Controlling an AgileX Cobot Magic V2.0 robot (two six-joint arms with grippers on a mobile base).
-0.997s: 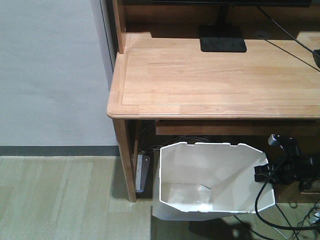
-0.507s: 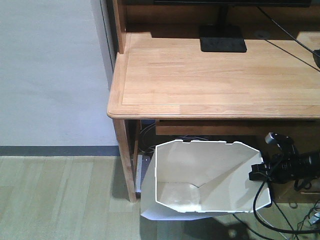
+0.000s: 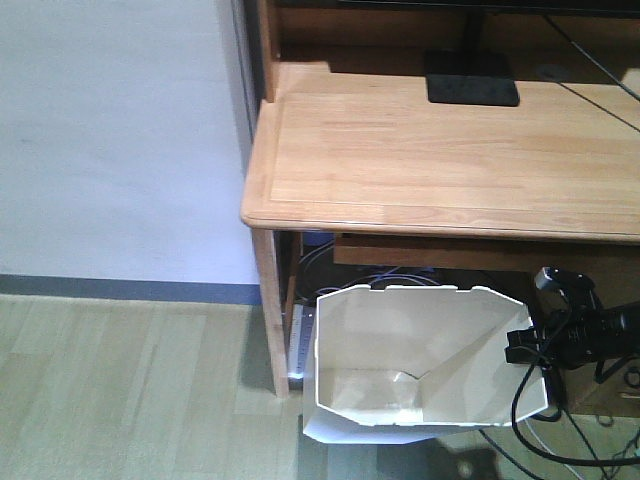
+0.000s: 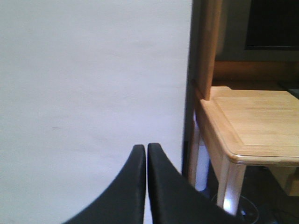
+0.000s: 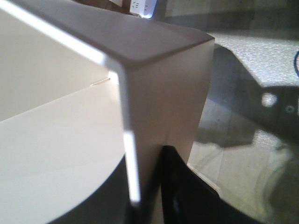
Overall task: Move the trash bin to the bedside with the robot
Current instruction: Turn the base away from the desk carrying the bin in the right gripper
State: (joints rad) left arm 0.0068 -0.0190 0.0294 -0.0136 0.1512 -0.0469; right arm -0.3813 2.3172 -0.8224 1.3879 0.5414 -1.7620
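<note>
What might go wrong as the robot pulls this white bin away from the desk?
The right pincer grips only one thin rim edge of the trash bin, so the wall may flex or slip free. The bin sits close to the desk leg and could catch on it. The black cable beside the bin might snag.

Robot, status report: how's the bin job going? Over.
Right gripper shut on trash bin wall. Left gripper shut, empty. Desk leg close beside bin; bed unseen.

The light wooden worktop (image 3: 440, 150) and the thin black right arm (image 3: 600, 330) run off the right edge; up close, the white faceted plastic trash bin (image 5: 159, 84) blurs.
</note>
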